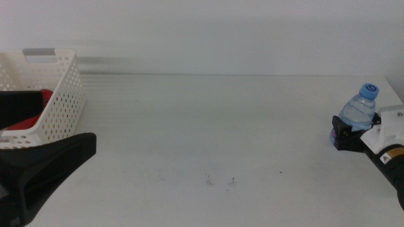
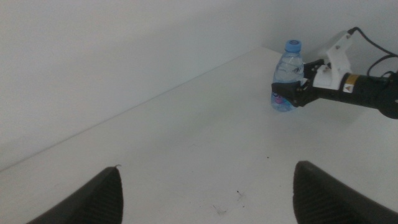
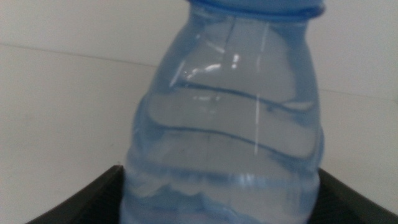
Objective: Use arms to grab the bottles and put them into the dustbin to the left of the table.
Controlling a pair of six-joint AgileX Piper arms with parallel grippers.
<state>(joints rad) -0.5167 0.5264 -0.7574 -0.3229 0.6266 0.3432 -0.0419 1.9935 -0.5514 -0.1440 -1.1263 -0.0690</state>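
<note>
A small clear water bottle [image 1: 358,110] with a blue cap stands at the table's far right edge. My right gripper [image 1: 344,133] is shut on its lower body, one dark jaw on each side. The left wrist view shows the same bottle [image 2: 287,73] and right gripper [image 2: 287,94]. In the right wrist view the bottle [image 3: 227,124] fills the picture. The left gripper [image 2: 205,193] is open and empty, high at the front left beside the dustbin [image 1: 63,101]. A red can [image 1: 28,120] lies inside the dustbin, partly hidden by a dark shape.
The white table [image 1: 202,126] stretches between the dustbin and the bottle, with a few tiny dark specks [image 1: 221,181] near the front middle. A plain white wall rises behind the table's far edge.
</note>
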